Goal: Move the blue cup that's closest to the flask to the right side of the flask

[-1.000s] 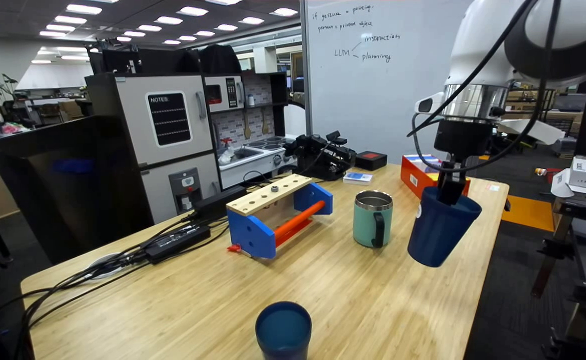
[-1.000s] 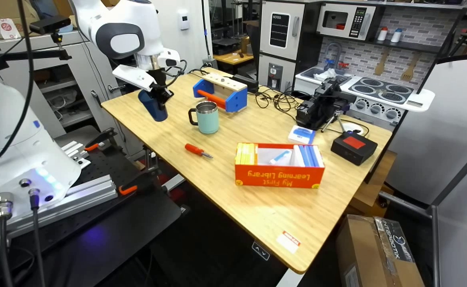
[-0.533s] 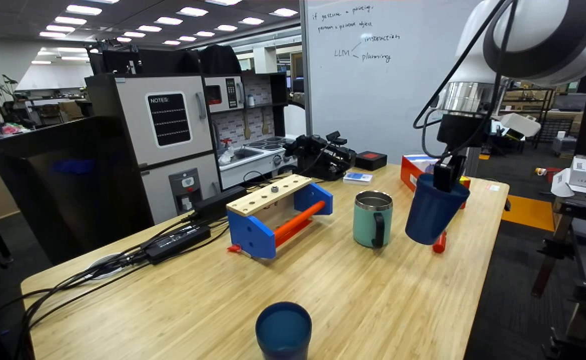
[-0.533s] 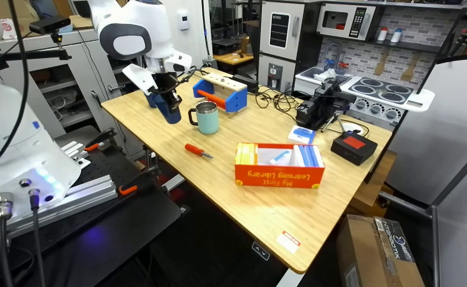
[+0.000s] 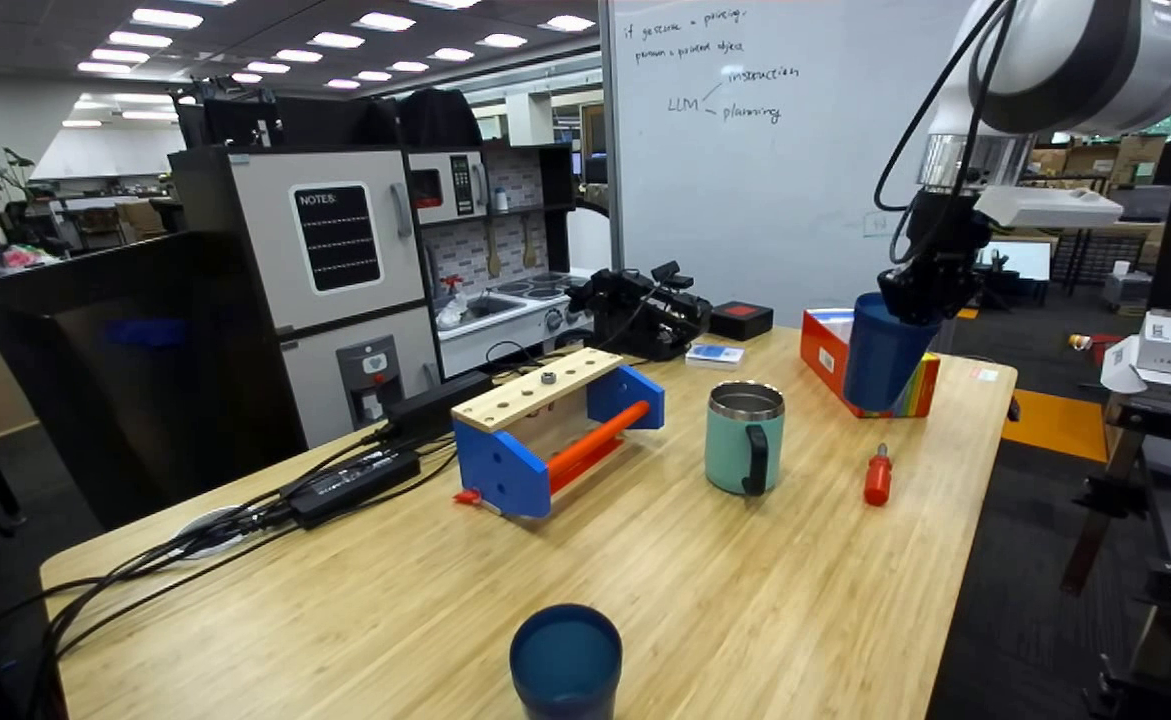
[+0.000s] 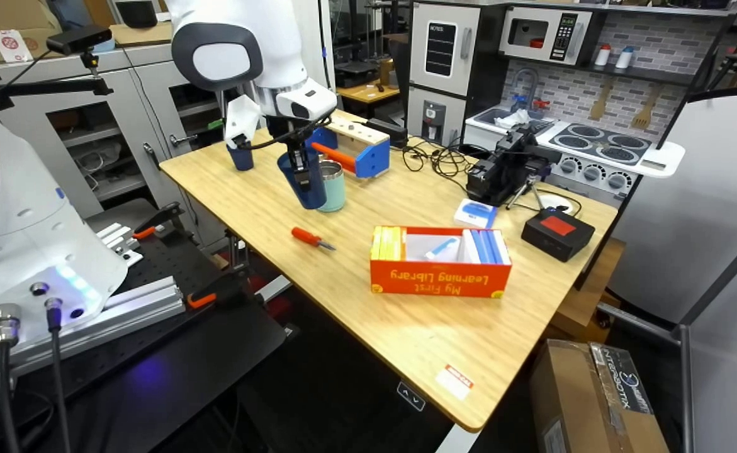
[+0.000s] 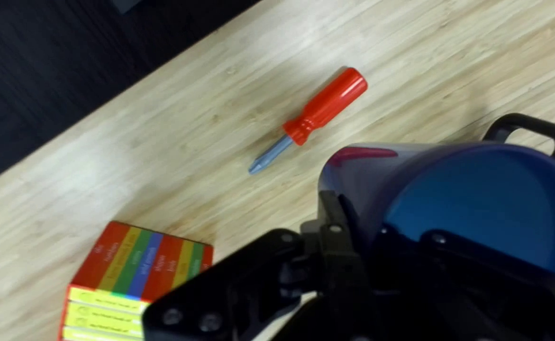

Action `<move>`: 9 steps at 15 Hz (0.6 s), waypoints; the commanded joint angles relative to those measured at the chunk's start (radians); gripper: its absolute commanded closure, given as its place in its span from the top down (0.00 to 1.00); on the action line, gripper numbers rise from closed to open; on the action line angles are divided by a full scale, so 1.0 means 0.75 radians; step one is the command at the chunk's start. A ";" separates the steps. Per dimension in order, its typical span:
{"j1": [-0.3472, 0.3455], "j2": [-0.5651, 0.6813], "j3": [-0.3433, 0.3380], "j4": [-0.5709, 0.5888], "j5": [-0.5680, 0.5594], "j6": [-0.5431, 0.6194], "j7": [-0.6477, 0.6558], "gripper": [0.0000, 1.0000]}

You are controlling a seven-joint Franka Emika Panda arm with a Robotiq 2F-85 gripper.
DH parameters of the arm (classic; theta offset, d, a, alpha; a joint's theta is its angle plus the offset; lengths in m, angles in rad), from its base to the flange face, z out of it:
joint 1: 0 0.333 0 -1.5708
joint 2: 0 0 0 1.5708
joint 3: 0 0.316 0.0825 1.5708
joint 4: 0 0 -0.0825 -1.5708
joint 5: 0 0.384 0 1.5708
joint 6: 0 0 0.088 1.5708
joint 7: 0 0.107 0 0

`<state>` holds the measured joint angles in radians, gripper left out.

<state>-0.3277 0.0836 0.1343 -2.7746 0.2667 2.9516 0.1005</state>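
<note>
Blue and tilted, the cup [image 5: 877, 360] hangs below the end effector [image 6: 303, 176], which pinches its wall, above the worktop [image 5: 725, 590] near the flask [image 5: 730, 445]. In both exterior views its long axis leans, base toward the flask; I'd want it upright before lowering.

In an exterior view, open air separates the held blue tumbler [image 5: 880, 365] from the flask [image 5: 727, 452]. A red-handled screwdriver [image 5: 877, 480] obstructs the tabletop [image 5: 725, 600] between the flask and the long edge; bare wood separates it from the "My First Learning Library" book box [image 6: 440, 278]. The toy workbench [image 5: 503, 468] bounds the flask's opposite side. Toward the second blue tumbler [image 5: 565, 665], bare surface lies beyond the flask's handle [image 5: 757, 462].
</note>
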 commanded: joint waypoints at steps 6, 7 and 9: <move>-0.097 0.155 0.032 0.233 0.584 -0.044 -0.211 0.01; -0.099 0.189 0.021 0.267 0.621 -0.032 -0.208 0.01; -0.117 0.255 0.019 0.327 0.686 -0.023 -0.222 0.01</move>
<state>-0.3857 0.2027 0.1276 -2.5917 0.7035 2.9164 -0.0396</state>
